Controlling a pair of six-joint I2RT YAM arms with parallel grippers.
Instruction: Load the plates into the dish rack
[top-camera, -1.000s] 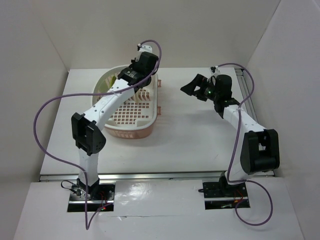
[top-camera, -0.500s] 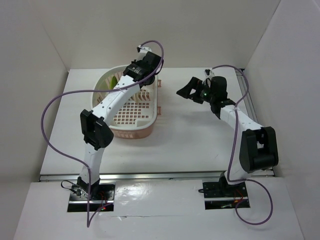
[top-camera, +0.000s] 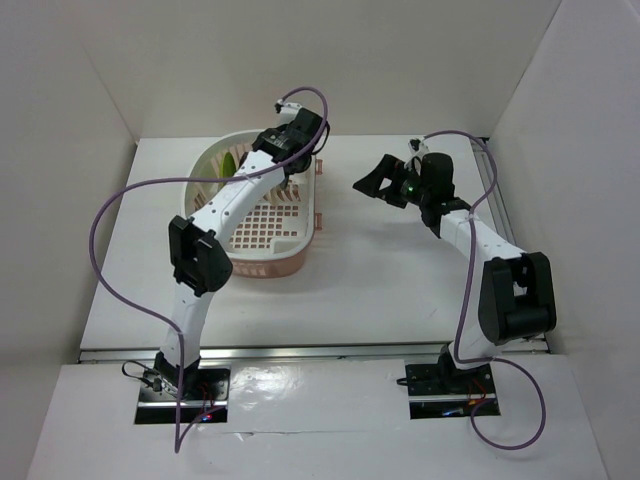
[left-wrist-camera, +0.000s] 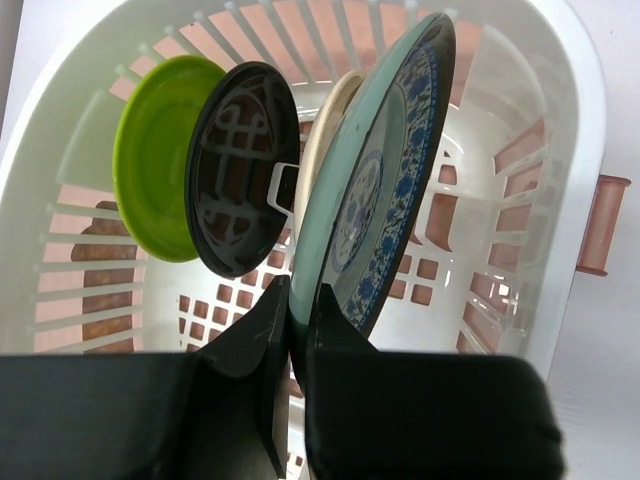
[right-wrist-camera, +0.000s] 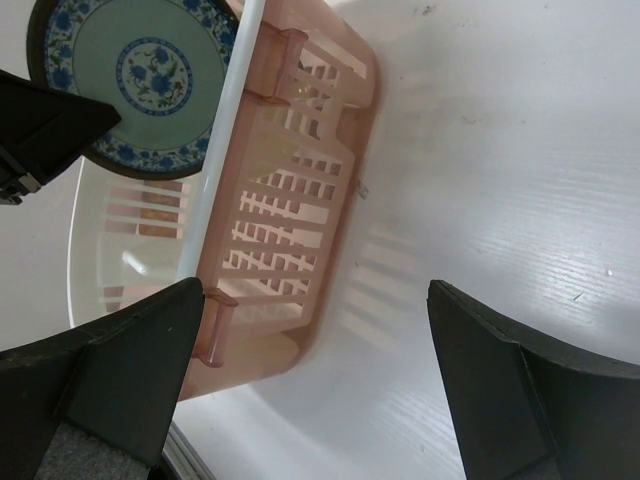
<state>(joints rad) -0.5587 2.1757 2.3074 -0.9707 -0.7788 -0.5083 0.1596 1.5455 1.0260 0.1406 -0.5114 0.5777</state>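
**Left gripper** (left-wrist-camera: 298, 310): the jaws are closed on the upper rim of the teal-blue patterned plate (left-wrist-camera: 375, 190). The plate is held on edge and tilted, inside the dish rack (left-wrist-camera: 540, 150) over its grid floor. The fingers hide the plate's bottom edge, so it cannot be told whether it is seated.

**Neighbouring items:** the cream plate (left-wrist-camera: 335, 110) stands just left of the held plate. The gap is very narrow, and contact cannot be ruled out. Further left stand the glossy black plate (left-wrist-camera: 240, 170) and then the lime green plate (left-wrist-camera: 160, 155), both on edge and leaning. One upright divider (left-wrist-camera: 284, 188) shows between the black and cream plates.

**Right gripper** (right-wrist-camera: 315, 290): the jaws are spread wide and hold nothing. It hangs over the table (top-camera: 380, 290), right of the rack and near the salmon handle (right-wrist-camera: 300, 190).

**Hazards, as judged:**
- The grip takes only a short stretch of rim. The plate may pivot or slip between the pads.
- If the plate is released before its edge sits in a slot, it is likely to roll or drop flat onto the grid.
- If it leans left on release, it could tip the cream plate into the black and green ones.
- The left finger lies in the gap beside the cream plate. A careless withdrawal could drag that plate.
- A leftward move of the right gripper could knock the rack by its handle.
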